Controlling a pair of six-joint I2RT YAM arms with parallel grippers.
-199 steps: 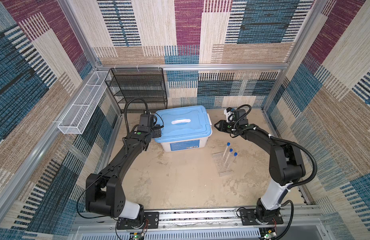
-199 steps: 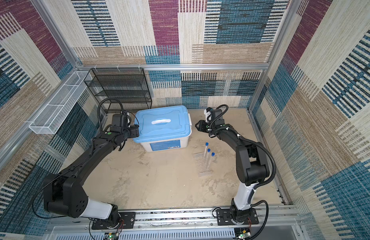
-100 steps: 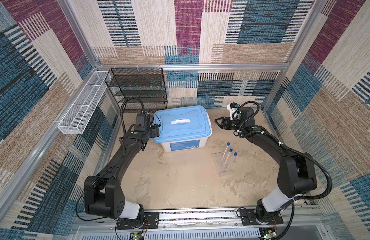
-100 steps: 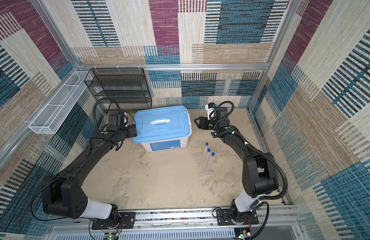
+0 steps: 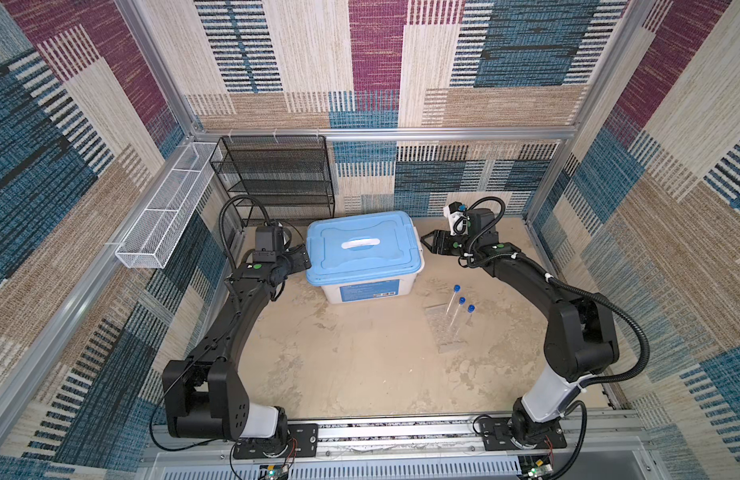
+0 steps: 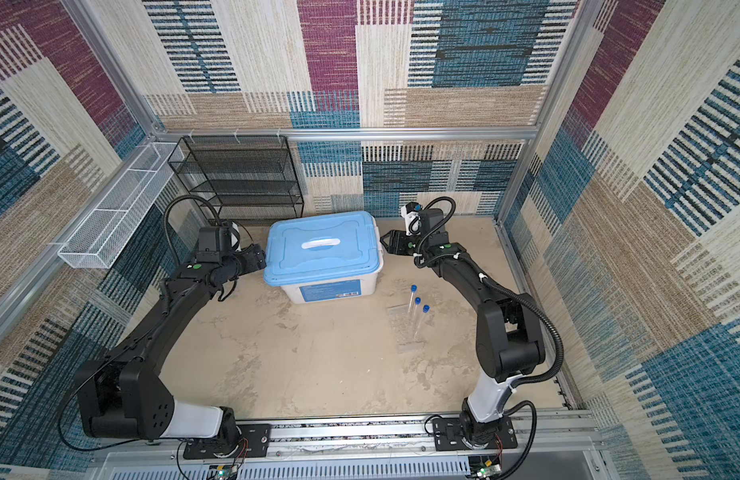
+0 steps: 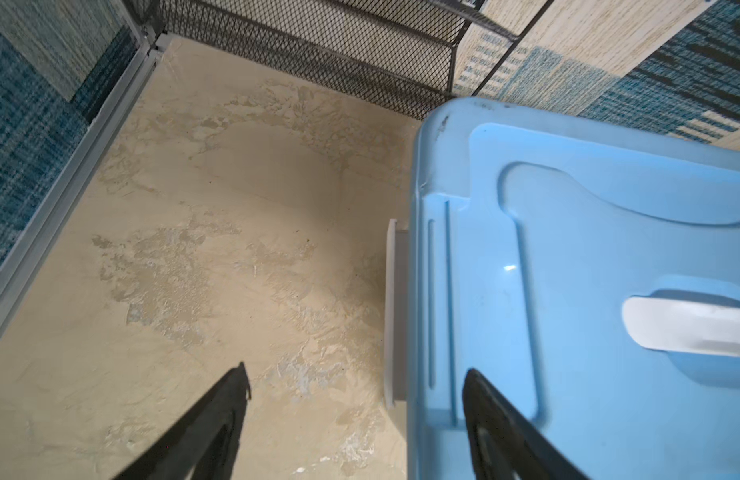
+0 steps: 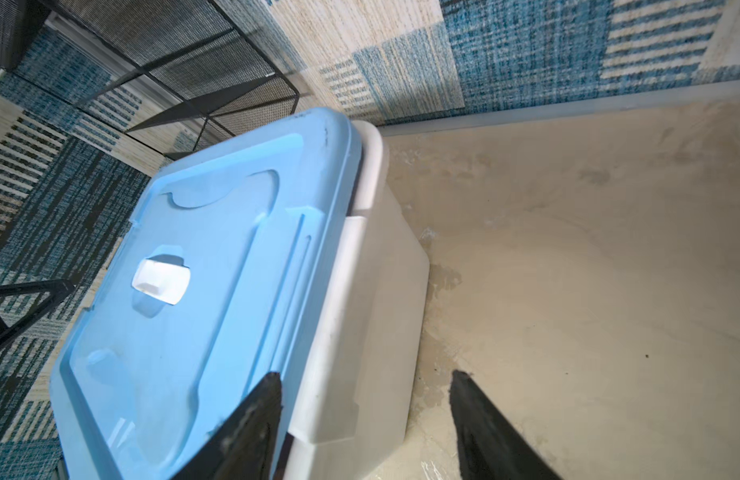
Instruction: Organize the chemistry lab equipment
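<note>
The left claw (image 7: 356, 369) has backed off the lidded bin (image 5: 339, 266). It and the right claw (image 8: 364, 373) are apart beside it. Tubes (image 5: 457, 313) stand in a rack (image 5: 451, 345) nearby.

lid (image 7: 568, 249) is looking smooth glossy blue plastic, bin body (image 8: 360, 311) matt white. shelf (image 5: 277, 174) is showing black metal mesh, worktop (image 5: 360, 365) is looking rough n patchy, tubes (image 5: 456, 318) clear plastic.

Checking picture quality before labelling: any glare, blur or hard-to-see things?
Left wrist view: small glare spot on the blue lid. Right wrist view: near gripper fingers soft, unfocused. Both top views: even light, but the clear rack barely shows against the table.
</note>
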